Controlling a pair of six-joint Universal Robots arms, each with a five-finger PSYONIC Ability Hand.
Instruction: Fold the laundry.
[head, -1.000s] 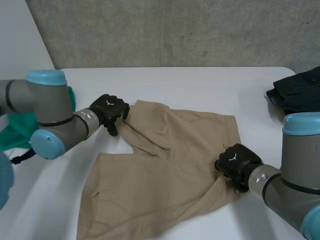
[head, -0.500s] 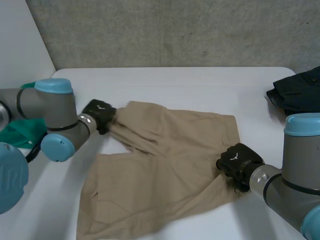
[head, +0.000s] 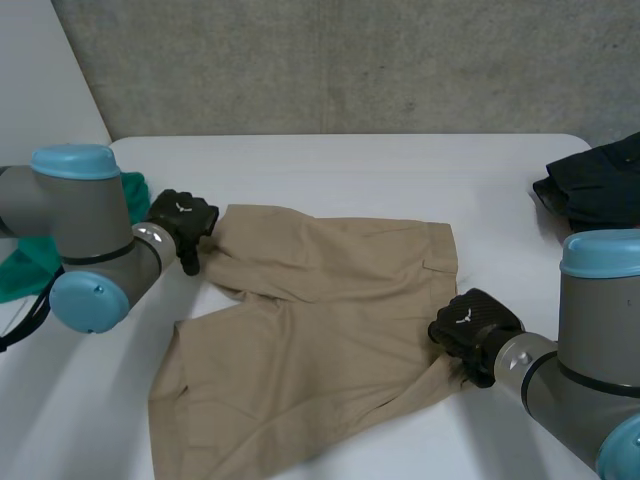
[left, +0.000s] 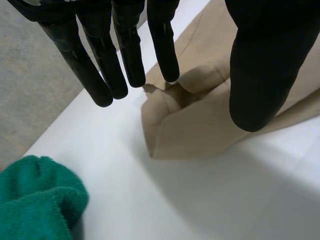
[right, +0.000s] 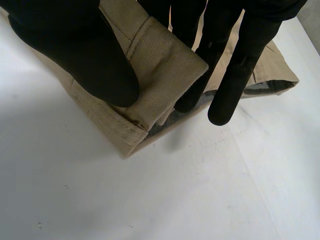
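White table (head: 350, 165) sits in front of a grey wall (head: 350, 60), and the tan shorts (head: 320, 330) lie spread out in the middle of it, with some bumps and wrinkles near the far edge. The left hand (head: 180, 220) is at the far left corner of the shorts. From its own wrist camera its fingers (left: 100, 75) are straight and its thumb is well apart from them, but it has that corner (left: 165, 130) between them and is pulling it to the left. The right hand (head: 472, 322) is at the near right edge of the shorts. It is closed on the thick waistband (right: 160, 65), with the thumb (right: 80, 45) on top and the fingers tucked behind the cloth. A green towel (left: 35, 200) lies just beside the left hand, and a dark cloth (head: 595, 190) is far off at the right side of the table. It looks like the job now is to make the shorts flat before any fold. To do that well, the left hand should keep hold of the corner, taking both layers. Then the two hands can pull away from each other, slow and low over the table, until the wrinkles go. Pulling too hard could make the waistband slip out of the right hand, and the left hand should not bump the green towel
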